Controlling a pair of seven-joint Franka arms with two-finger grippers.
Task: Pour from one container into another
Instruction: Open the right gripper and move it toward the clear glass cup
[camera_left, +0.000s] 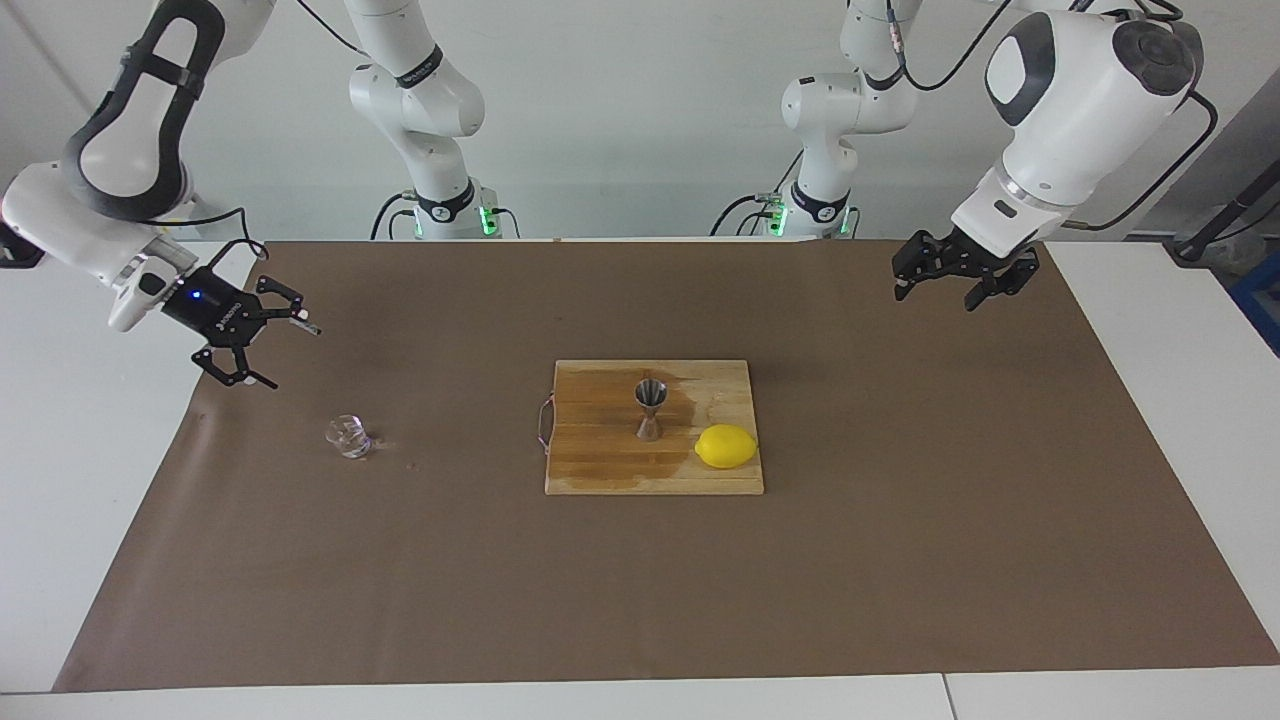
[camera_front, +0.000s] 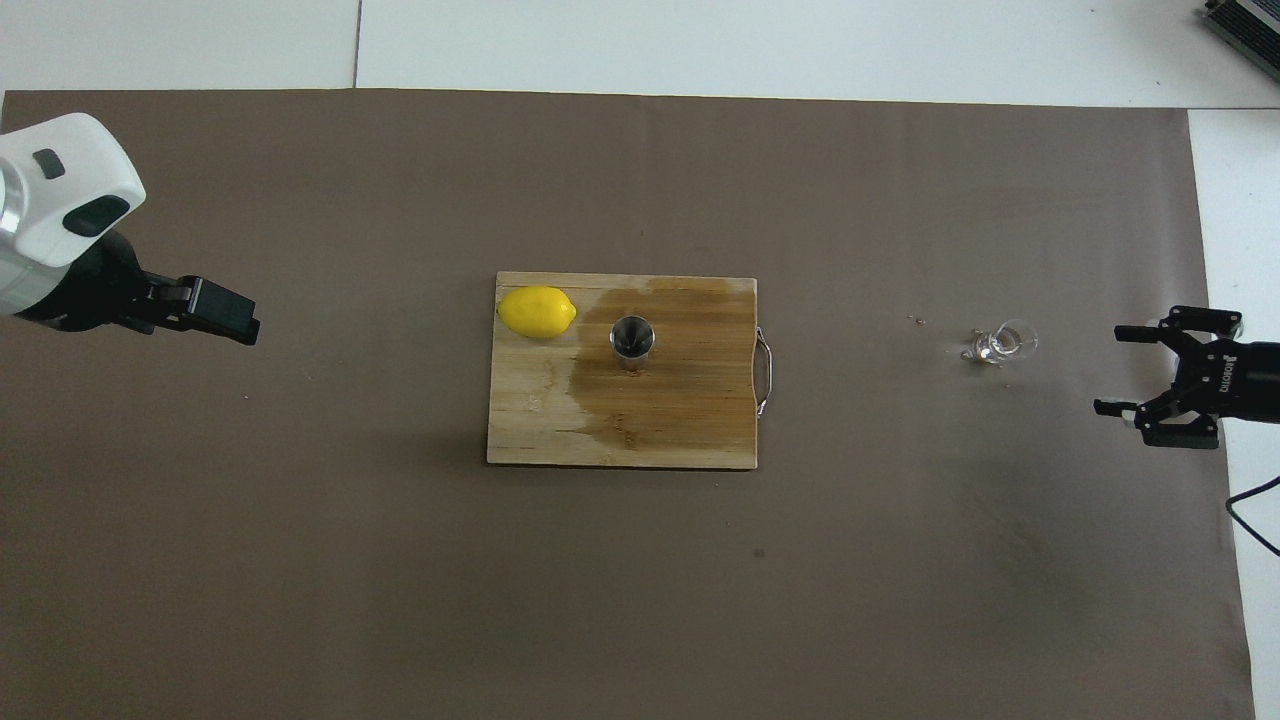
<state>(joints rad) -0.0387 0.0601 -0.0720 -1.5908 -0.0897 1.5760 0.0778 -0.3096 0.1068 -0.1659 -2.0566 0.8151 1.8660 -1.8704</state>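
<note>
Faceted glass cup (camera_left: 348, 436) stands on the brown mat (camera_left: 900, 560) toward the right arm's end; steel jigger (camera_left: 650, 408) upright on the wet wooden cutting board (camera_left: 600, 470), lemon (camera_left: 726, 446) just beside it. Right gripper (camera_left: 270, 345) hangs over the mat near the cup, fingers spread, holding nothing. Left gripper (camera_left: 932, 295) is up over the mat's other end, fingers apart, empty.

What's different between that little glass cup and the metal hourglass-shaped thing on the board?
The glass cup is clear and faceted; the steel jigger is silver and opaque. The glass cup is squat, while the steel jigger is taller, two cones meeting at a narrow waist. The glass cup sits on the brown mat toward the right arm's end; the steel jigger stands on the wooden board beside the lemon. Both stand upright, untouched.
</note>
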